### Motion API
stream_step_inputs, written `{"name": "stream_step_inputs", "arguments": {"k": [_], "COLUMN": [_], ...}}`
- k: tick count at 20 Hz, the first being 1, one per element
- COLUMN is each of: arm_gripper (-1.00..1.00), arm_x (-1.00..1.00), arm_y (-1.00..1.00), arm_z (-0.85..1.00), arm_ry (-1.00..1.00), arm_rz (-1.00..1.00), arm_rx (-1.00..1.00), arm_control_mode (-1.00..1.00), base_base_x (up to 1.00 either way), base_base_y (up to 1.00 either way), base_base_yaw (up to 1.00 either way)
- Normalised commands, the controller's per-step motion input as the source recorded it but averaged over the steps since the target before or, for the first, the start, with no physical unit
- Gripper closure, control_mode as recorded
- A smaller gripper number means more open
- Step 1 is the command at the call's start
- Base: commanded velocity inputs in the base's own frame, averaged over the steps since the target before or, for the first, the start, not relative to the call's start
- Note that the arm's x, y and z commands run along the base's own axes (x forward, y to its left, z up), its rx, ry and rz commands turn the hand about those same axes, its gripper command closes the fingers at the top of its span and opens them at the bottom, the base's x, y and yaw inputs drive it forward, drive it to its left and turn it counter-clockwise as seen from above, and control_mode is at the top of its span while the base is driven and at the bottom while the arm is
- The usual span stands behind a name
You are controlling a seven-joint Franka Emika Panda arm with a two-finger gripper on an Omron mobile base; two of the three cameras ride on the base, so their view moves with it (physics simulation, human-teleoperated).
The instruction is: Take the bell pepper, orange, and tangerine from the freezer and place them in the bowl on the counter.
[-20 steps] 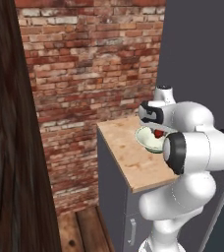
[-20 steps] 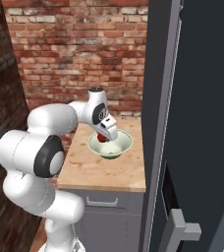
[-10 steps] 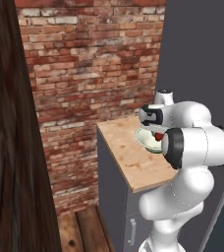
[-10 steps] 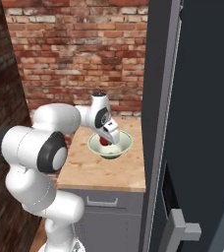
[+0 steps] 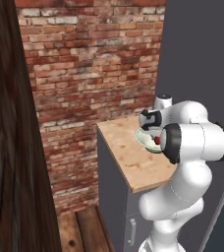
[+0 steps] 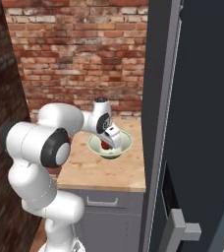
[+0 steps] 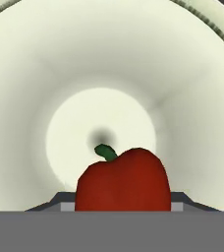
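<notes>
My gripper [image 6: 107, 142] is shut on the small red bell pepper [image 6: 105, 146] and holds it low inside the pale greenish-white bowl [image 6: 125, 142]. Seen along the hand, the bell pepper [image 7: 124, 181] with its green stem hangs between my fingertips [image 7: 182, 199] just above the bowl's floor [image 7: 109, 74]. The bowl [image 5: 144, 139] stands on the light wooden counter [image 5: 128, 160], right beside the dark blue-grey freezer [image 6: 202, 123]. From the left, my arm covers most of the bowl and a sliver of the bell pepper [image 5: 156, 140] shows. The orange and the tangerine are out of view.
A brick wall [image 6: 79, 54] runs behind the counter [image 6: 99, 172]. The freezer door [image 6: 158, 123] with its grey handle [image 6: 180, 230] stands edge-on close to the bowl's right. A dark wooden panel [image 5: 11, 147] fills the left side. The grey cabinet below has a bar handle [image 6: 100, 202].
My hand has moved a little to the right and down with the bell pepper, deeper into the bowl. The bowl has stayed in place.
</notes>
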Motion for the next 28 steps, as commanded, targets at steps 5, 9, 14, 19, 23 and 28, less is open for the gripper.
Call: {"name": "stream_step_inputs", "arguments": {"k": [5, 9, 14, 19, 23, 28], "arm_gripper": [1.00, 1.00, -1.00, -1.00, -1.00, -1.00], "arm_x": [0.11, 0.09, 0.03, 0.00, 0.00, 0.00], "arm_y": [-0.01, -0.01, 0.00, 0.00, 0.00, 0.00], "arm_z": [-0.19, -0.09, -0.01, 0.00, 0.01, 0.61], "arm_ry": [0.00, 0.00, 0.00, 0.00, 0.00, 0.00], "arm_rz": [0.00, 0.00, 0.00, 0.00, 0.00, 0.00], "arm_rx": [0.00, 0.00, 0.00, 0.00, 0.00, 0.00], "arm_control_mode": [-1.00, -1.00, -1.00, -1.00, -1.00, -1.00], "base_base_x": [0.00, 0.00, 0.00, 0.00, 0.00, 0.00], "base_base_y": [0.00, 0.00, 0.00, 0.00, 0.00, 0.00], "base_base_yaw": [0.00, 0.00, 0.00, 0.00, 0.00, 0.00]}}
